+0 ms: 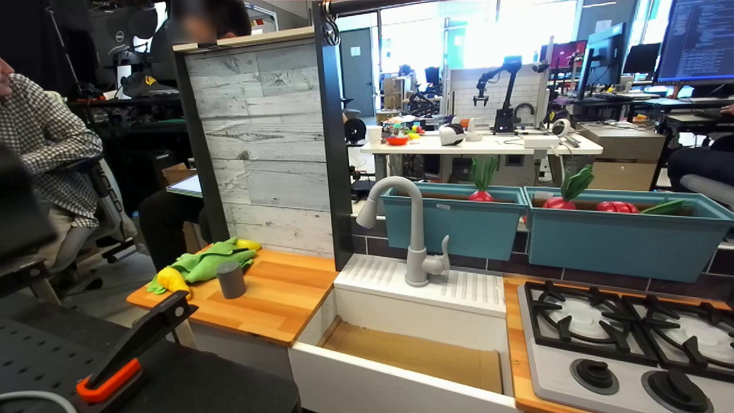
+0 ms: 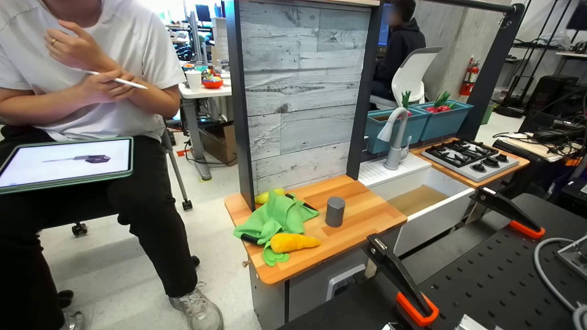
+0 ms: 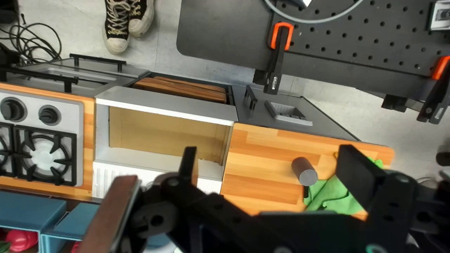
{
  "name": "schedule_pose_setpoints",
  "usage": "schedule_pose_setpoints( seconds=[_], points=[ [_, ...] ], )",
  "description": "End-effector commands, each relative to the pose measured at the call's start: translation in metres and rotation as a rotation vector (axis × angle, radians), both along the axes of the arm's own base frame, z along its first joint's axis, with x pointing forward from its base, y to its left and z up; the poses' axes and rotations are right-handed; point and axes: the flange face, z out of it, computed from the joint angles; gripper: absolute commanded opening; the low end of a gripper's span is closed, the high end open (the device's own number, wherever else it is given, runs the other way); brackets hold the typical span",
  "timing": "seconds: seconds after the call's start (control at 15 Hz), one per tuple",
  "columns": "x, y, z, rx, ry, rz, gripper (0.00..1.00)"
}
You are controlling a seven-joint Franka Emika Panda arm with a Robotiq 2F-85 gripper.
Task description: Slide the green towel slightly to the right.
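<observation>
The green towel lies crumpled at the outer end of the wooden counter in both exterior views (image 1: pixel 215 263) (image 2: pixel 280 215). In the wrist view the towel (image 3: pixel 334 196) is partly hidden behind a gripper finger. Black strips show along its edges. A yellow-orange carrot-shaped toy (image 2: pixel 293 243) rests against its near side, touching it. A yellow item (image 2: pixel 268 196) lies at its back edge. My gripper (image 3: pixel 269 151) is wide open and empty in the wrist view, above the counter. The gripper is not clearly seen in the exterior views.
A grey cylinder (image 2: pixel 335 211) stands upright on the counter (image 1: pixel 275 298) beside the towel. A grey wood-look panel (image 2: pixel 302 91) rises behind. The sink (image 1: pixel 401 390) with faucet (image 1: pixel 417 241) adjoins, then the stove (image 1: pixel 608 344). Black clamps (image 2: pixel 403 275) hold the table edge.
</observation>
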Motion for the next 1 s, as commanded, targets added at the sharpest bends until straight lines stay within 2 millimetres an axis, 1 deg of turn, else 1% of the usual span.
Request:
schedule_pose_setpoints(
  seconds=[0.0,0.13,0.33,0.53,0.93],
  points=[
    [0.042,0.010,-0.033,0.022,-0.016,0.004,1.00],
    [0.060,0.022,-0.054,0.029,-0.026,0.020,1.00],
    [0.085,0.048,-0.087,0.051,0.017,0.083,1.00],
    [0.107,0.080,-0.119,0.083,0.072,0.162,1.00],
    [0.149,0.151,-0.182,0.078,0.152,0.311,1.00]
  ],
)
